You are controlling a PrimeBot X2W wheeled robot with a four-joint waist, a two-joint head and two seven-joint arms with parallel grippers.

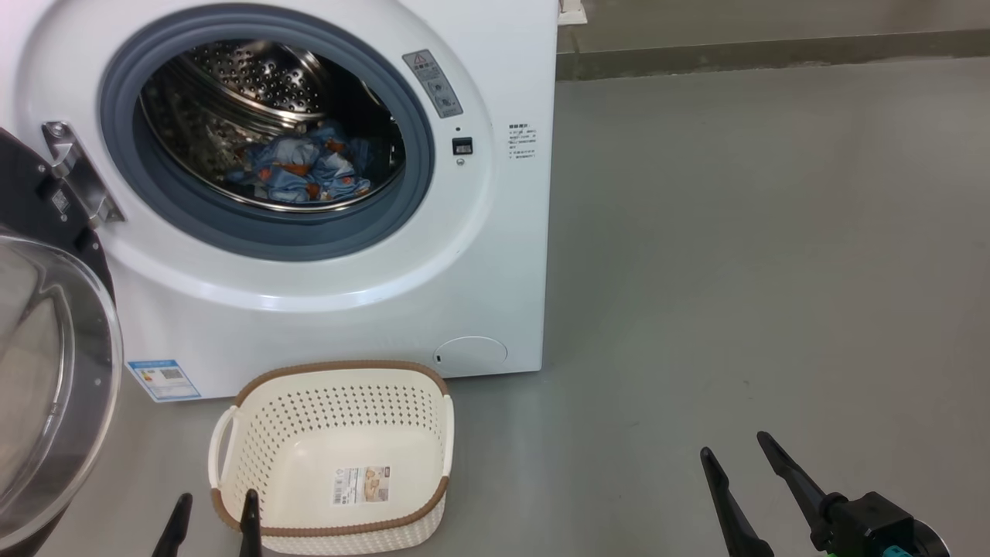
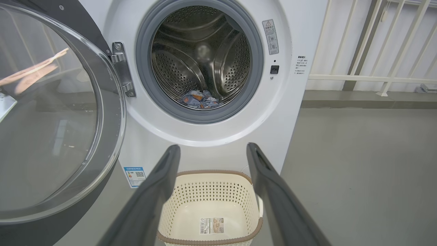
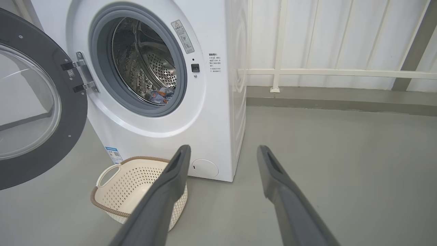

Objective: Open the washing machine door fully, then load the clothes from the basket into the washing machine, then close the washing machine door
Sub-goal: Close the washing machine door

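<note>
Left pincer, right pincer released, empty. Clothes inside washing machine, basket bare. Risk: push slips off glossy door, leaving it unlatched.

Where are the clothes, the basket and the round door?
Clothes (image 1: 305,174): head view, middle of the blue heap.
Basket (image 1: 340,364): head view, brown back rim.
Washing machine door (image 2: 47,112): left wrist view, glass window.

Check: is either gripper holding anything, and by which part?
Nothing is held: left gripper and right gripper both stand open; the clothes lie inside the drum.
</note>
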